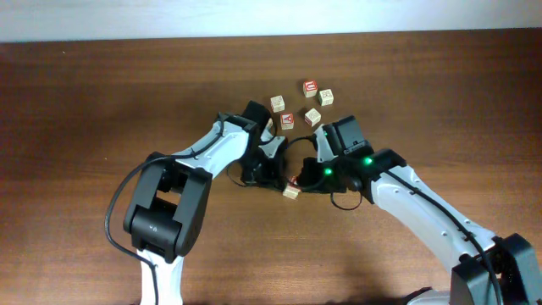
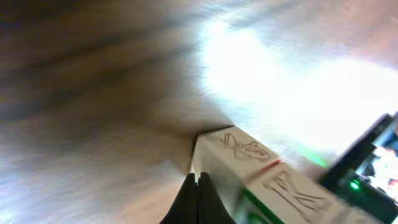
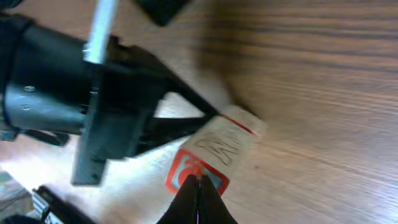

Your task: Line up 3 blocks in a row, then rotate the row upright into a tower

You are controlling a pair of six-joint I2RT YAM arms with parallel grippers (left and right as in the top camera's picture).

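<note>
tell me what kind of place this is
Probably a robotics test bench: a left arm and right arm reach over a plain wooden table, with small alphabet blocks scattered on it.

The brown wooden table carries a pair of cubes, lying right at the pinched-together tips of the left claw and right claw. Several more cubes sit loosely clustered beyond both claws, near the table's far edge.

Robotics lab: two arms at a wooden table.
</note>
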